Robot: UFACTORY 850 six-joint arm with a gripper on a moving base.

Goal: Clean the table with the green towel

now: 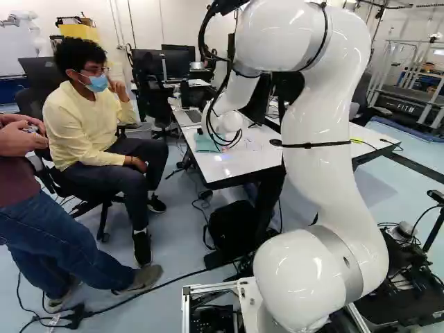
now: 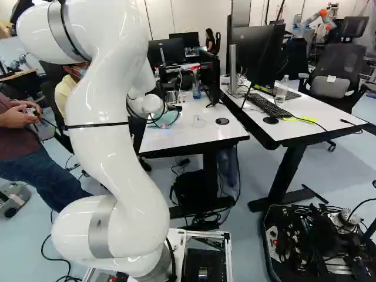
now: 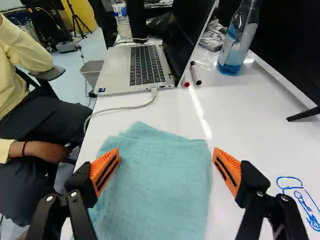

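Observation:
In the left base view a green towel (image 1: 205,144) lies near the white table's (image 1: 236,164) left edge, under the arm's wrist. The wrist and its cables hide most of the gripper in both base views. The wrist view has the folded towel (image 3: 156,185) flat below and between the widely spread fingers of the gripper (image 3: 166,167), which stands open. Whether either pad touches the cloth I cannot tell. Blue marker scribbles (image 3: 300,196) show on the tabletop beside one finger.
Ahead of the towel are a laptop (image 3: 142,65) with a cable, two markers (image 3: 195,73) and a bottle of blue liquid (image 3: 235,45). A monitor (image 2: 257,54) stands on the adjoining table. A person (image 1: 90,125) sits beside the table's left edge.

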